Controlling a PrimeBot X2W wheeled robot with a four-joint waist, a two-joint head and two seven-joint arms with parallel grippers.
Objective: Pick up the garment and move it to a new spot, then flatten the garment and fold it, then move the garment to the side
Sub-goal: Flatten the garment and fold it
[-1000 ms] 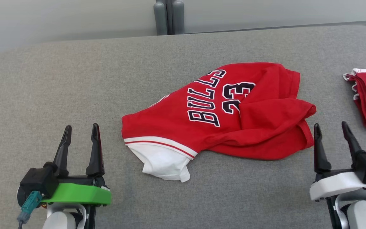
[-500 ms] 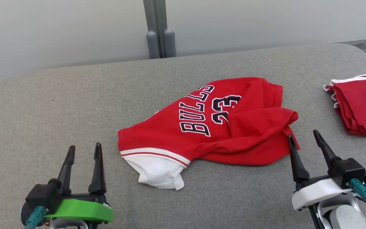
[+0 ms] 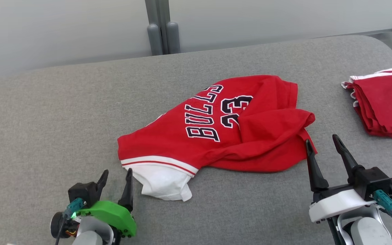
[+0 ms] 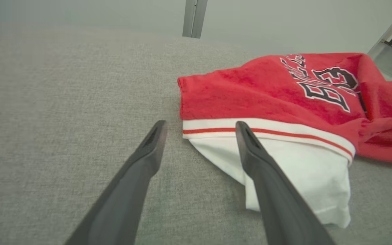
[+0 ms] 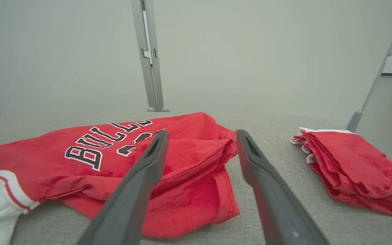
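Observation:
The garment [image 3: 223, 136] is a crumpled red shirt with black "BULLS 23" lettering and a white sleeve, lying mid-table on grey cloth. My left gripper [image 3: 116, 175] stands open just left of the white sleeve [image 3: 163, 180], near the table's front. In the left wrist view the garment [image 4: 267, 98] lies ahead of my left gripper [image 4: 199, 127], whose right finger overlaps the sleeve's striped cuff. My right gripper [image 3: 320, 142] is open, its left fingertip beside the garment's right hem. The right wrist view shows the garment [image 5: 90, 160] behind and between the fingers of my right gripper [image 5: 201, 136].
A folded stack of red clothes [image 3: 383, 102] lies at the table's right edge, also seen as the stack [image 5: 349, 166] in the right wrist view. A grey post [image 3: 158, 30] stands behind the grey table [image 3: 46, 119], against a pale wall.
The head camera has shifted, so the whole scene sits differently. My left gripper has moved right, toward the white sleeve, and tilted. My right gripper came in toward the garment's right hem. Both stayed open.

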